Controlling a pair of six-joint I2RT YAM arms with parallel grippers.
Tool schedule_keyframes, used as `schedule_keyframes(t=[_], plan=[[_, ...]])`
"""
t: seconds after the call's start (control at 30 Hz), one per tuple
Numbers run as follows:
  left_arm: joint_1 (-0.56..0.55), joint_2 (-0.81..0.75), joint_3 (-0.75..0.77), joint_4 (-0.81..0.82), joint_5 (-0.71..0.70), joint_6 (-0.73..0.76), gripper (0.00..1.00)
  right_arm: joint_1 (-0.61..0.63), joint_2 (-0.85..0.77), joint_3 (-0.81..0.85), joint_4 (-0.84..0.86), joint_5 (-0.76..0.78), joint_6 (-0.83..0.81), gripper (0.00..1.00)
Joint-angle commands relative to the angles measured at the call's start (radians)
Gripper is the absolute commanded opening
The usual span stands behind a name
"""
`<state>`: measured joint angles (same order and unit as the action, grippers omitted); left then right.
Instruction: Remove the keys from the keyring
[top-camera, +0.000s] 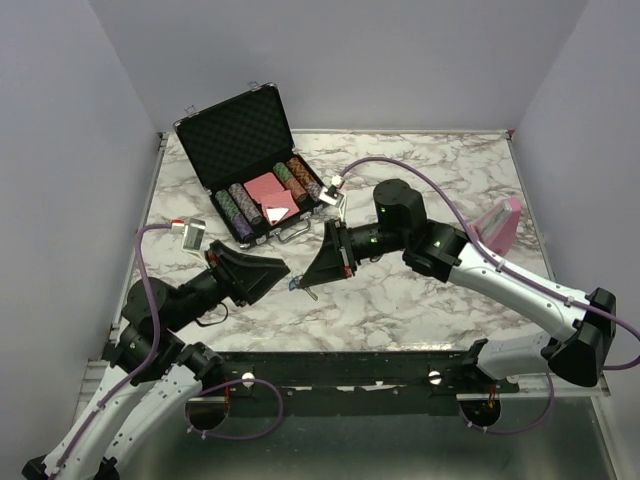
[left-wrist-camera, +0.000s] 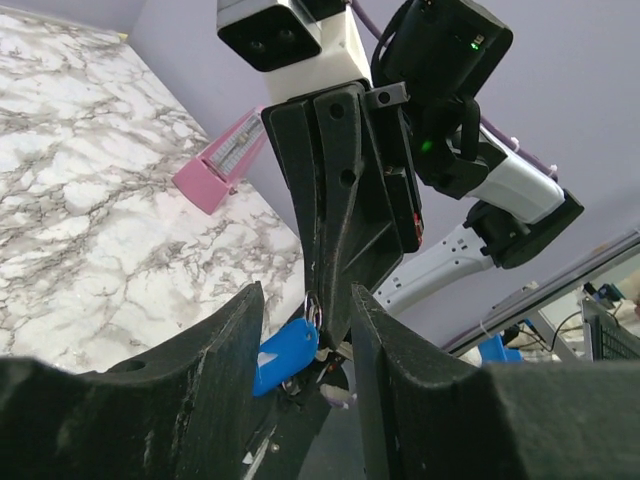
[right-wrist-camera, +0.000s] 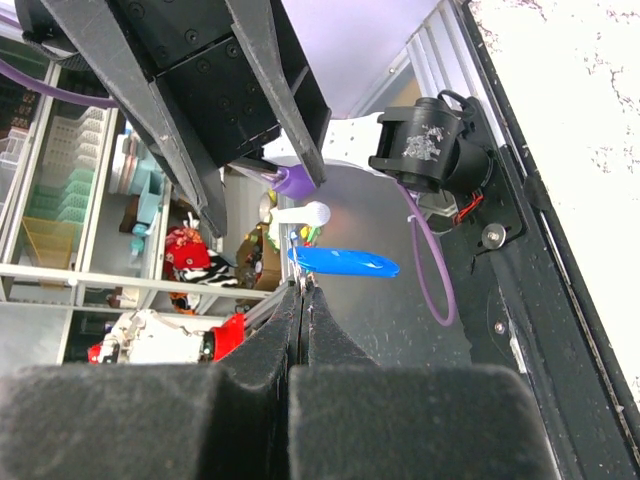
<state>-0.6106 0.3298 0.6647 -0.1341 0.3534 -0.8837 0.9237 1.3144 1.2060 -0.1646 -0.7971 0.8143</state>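
Note:
The keyring (left-wrist-camera: 313, 308) is a small silvery wire ring held above the table's front part. From it hang a bright blue tag (left-wrist-camera: 285, 355) and tiny pale keys (left-wrist-camera: 336, 393). My right gripper (top-camera: 318, 272) is shut, its fingertips pinching the ring, as the right wrist view (right-wrist-camera: 303, 290) shows, with the blue tag (right-wrist-camera: 345, 262) just beyond the tips. My left gripper (top-camera: 268, 272) faces it and is open. In the left wrist view (left-wrist-camera: 307, 300) its two fingers stand on either side of the bunch, apart from it. The bunch (top-camera: 303, 288) is barely visible from above.
An open black case (top-camera: 250, 160) with poker chips and pink cards stands at the back left of the marble table (top-camera: 420, 310). A pink object (top-camera: 503, 222) lies at the right side. The table's front rail (top-camera: 380, 370) runs along its front edge.

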Motion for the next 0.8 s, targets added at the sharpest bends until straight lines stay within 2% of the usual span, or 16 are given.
schedule_keyframes(t=[0.0,0.57,0.77], plan=[[-0.006,0.020,0.006,0.016,0.056,0.018,0.48,0.007,0.013,0.043,0.028,0.009,0.008,0.01],[-0.029,0.054,0.010,0.008,0.082,0.032,0.37,0.009,0.016,0.058,0.020,0.007,0.003,0.01],[-0.040,0.064,0.009,0.010,0.087,0.037,0.25,0.010,0.016,0.058,0.020,0.009,0.002,0.01]])
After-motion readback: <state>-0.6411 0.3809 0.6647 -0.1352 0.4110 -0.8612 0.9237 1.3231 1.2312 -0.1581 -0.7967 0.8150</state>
